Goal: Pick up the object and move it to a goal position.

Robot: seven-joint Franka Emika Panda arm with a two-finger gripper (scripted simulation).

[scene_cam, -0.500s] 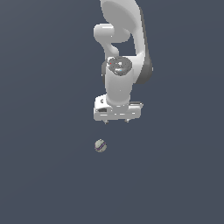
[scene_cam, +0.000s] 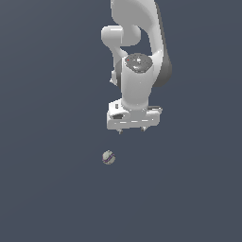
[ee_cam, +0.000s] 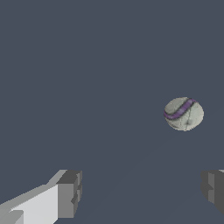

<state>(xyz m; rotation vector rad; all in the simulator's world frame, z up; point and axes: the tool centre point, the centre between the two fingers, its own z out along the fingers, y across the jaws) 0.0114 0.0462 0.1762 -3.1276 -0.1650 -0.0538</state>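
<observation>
Ball (scene_cam: 108, 157) apart from spread hand (scene_cam: 132, 131)

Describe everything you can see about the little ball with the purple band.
The ball is small, round, mottled greyish beige like stone, with a dark purple band slanting across it. It lies alone on the plain dark surface, with nothing touching it. The open end effector is apart from it, toward the exterior view's right.

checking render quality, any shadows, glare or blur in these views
Exterior view: flat, even light, no shadow under the ball, soft shading on the white gripper, nothing blurred. Wrist view: the ball is sharp, its purple band clear, no glare; fingers cropped.
</observation>
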